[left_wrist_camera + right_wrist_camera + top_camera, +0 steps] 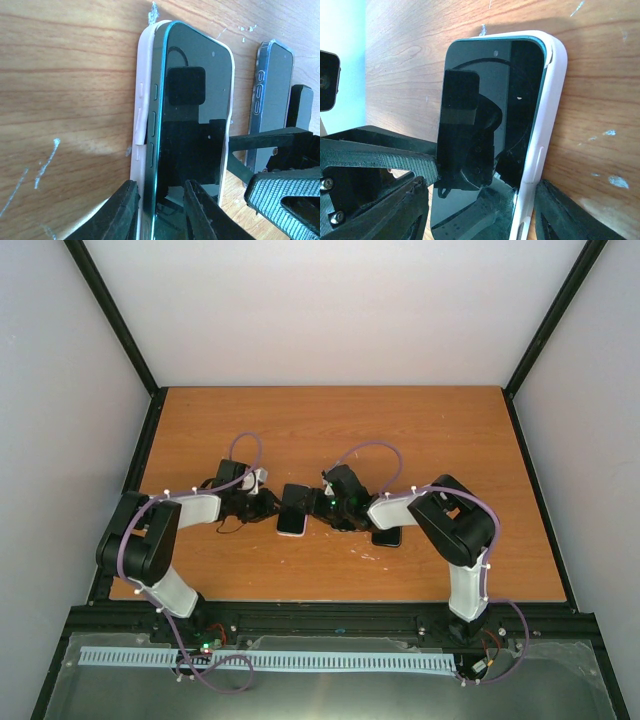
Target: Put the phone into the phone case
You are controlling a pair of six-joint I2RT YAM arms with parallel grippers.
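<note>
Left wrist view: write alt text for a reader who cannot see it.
A teal-edged phone with a dark screen lies partly in a white case on a wooden table, one long edge unseated. The left claw straddles that edge; a second phone lies to the right.

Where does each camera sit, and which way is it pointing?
Top external: above and behind the arms, looking down on the wooden table; both arms show whole, left gripper and right gripper meeting at the phone.
Left wrist: on the left arm, looking low along the table at the phone's edge; its own fingers frame the bottom.
Right wrist: on the right arm, facing the phone's screen from the opposite side; its fingers show.
Shared: all see that phone and white case.
</note>
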